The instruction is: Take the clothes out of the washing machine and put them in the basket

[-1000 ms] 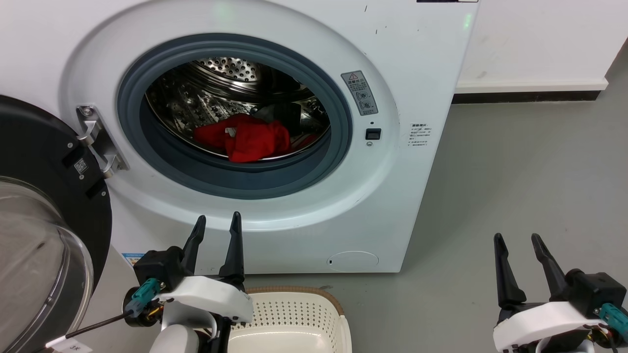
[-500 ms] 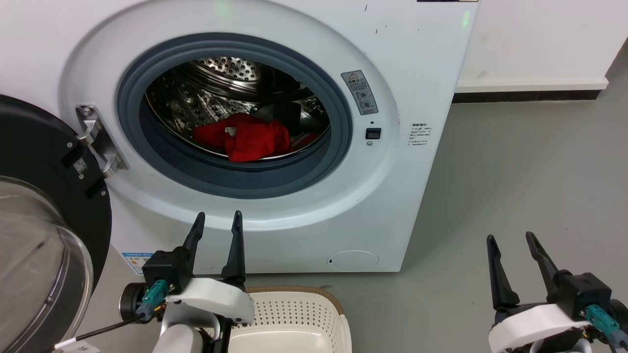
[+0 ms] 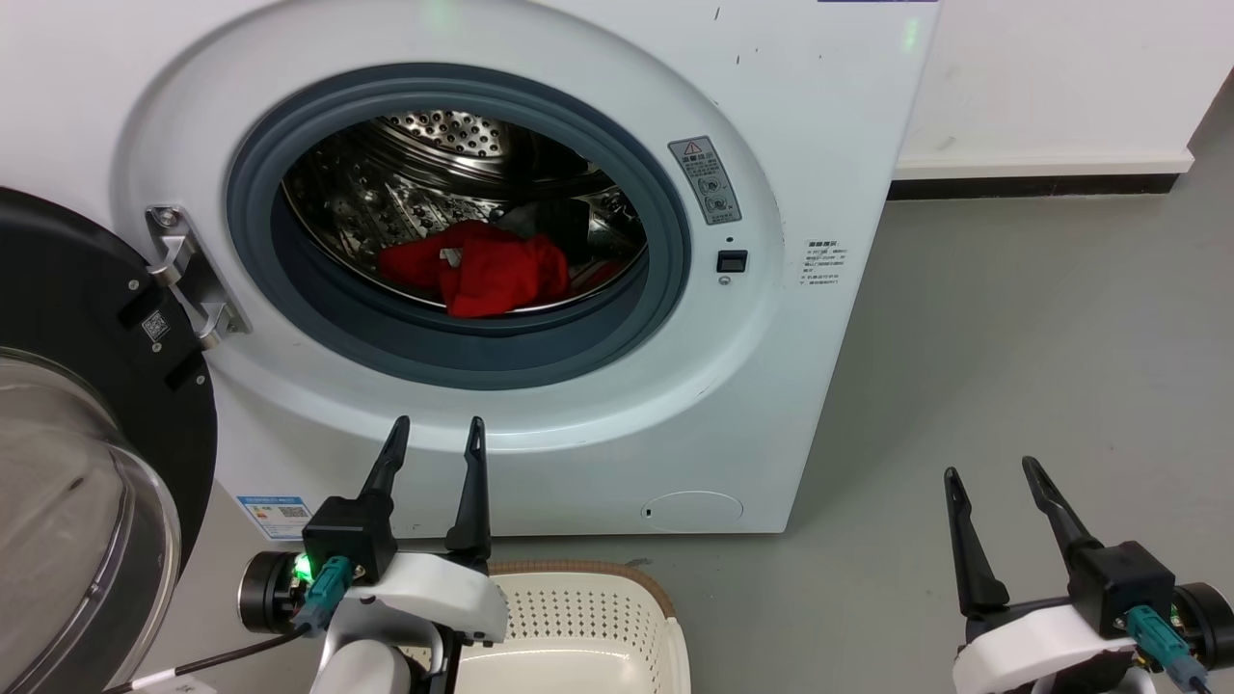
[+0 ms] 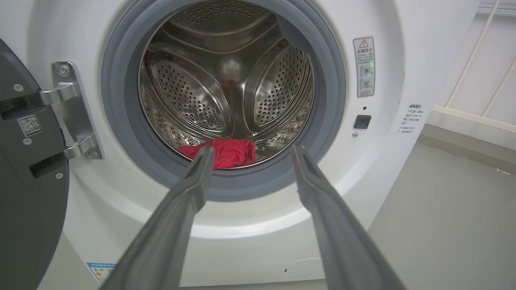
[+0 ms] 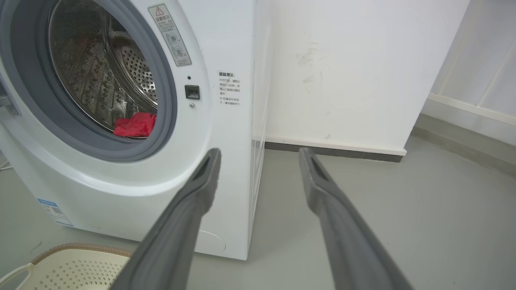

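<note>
**A:** Clothes [image 3: 492, 275]: which gripper is going for them?

**B:** The left gripper [image 3: 438, 424] is hanging spread and empty, pointing up at the porthole [image 3: 678, 289], likely lining up a reach. The right gripper [image 3: 991, 467] is idling off to the side over the floor [image 3: 1012, 337], also parted and empty.

**A:** And the garment?

**B:** It is lying low in the drum [image 3: 424, 183] of the washing machine [image 3: 771, 405]. The basket [image 3: 578, 571] is sitting just under the left arm, probably for a short drop.

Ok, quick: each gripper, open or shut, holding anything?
Left gripper: open, holding nothing.
Right gripper: open, holding nothing.
</note>
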